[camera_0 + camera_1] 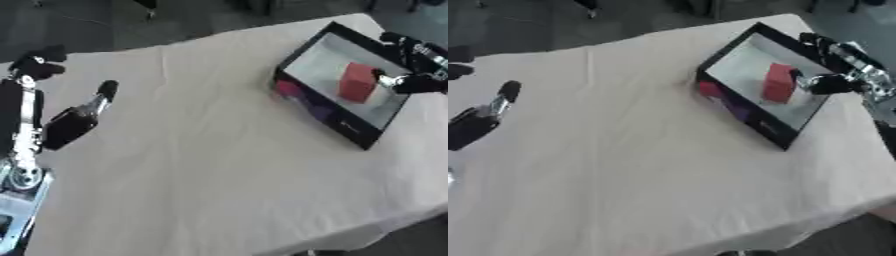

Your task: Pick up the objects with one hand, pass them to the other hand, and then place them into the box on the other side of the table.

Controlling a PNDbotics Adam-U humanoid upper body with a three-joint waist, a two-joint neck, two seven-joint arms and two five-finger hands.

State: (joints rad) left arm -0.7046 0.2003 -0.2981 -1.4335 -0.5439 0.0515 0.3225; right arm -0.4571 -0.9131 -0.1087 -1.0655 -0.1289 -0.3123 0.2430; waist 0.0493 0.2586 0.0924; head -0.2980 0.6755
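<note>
Over the box's far rim, we note the right hand [833,82] with fingers spread open by the red block [779,83], which sits inside the black box [750,120] at the table's [640,165] right side. Left hand [74,122] hangs idle at the left edge; its fingers are spread open. Risk as we judge it: withdrawing could tip the block or drag the box.

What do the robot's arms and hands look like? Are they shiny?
Partly shiny. The left hand has black fingers with a silver band near one tip, and the left arm is black with a round silver joint. The right hand is black with silvery-white bits, on a black and silver right arm.
</note>
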